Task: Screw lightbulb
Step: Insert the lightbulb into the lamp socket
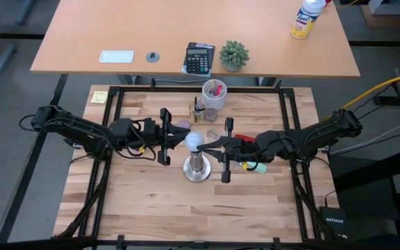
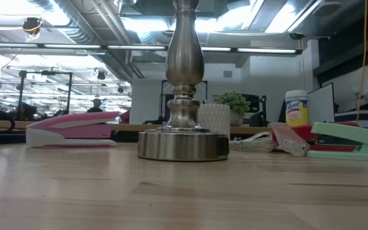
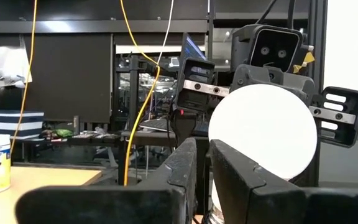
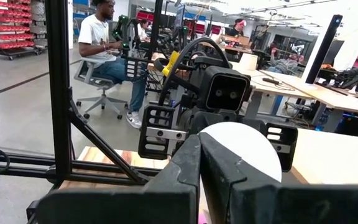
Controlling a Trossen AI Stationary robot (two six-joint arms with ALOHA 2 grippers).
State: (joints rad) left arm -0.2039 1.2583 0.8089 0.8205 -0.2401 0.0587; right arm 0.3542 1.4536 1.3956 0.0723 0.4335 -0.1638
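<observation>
Reaching in from the left side of the wooden table [image 1: 137, 201], the left gripper [image 1: 179, 141] sits just beside the lightbulb [image 1: 194, 142], its dark fingers [image 3: 185, 165] nearly together with only a thin slit between them; whether they touch the glass cannot be told. The lightbulb, white and round, sits on top of the silver metal stand [image 1: 197, 169] near the middle of the table, and in the left wrist view it fills the space just past the fingertips [image 3: 263, 130]. Low down, the stand's round base [image 2: 183, 144] rests flat on the wood, with a pink stapler [image 2: 72, 130] lying to one side of it and a green stapler [image 2: 350, 142] to the other. From the right, the right gripper [image 1: 209, 144] comes up against the bulb's other side, its fingers [image 4: 225, 165] pressed together, the white globe [image 4: 241, 149] showing just beyond them.
</observation>
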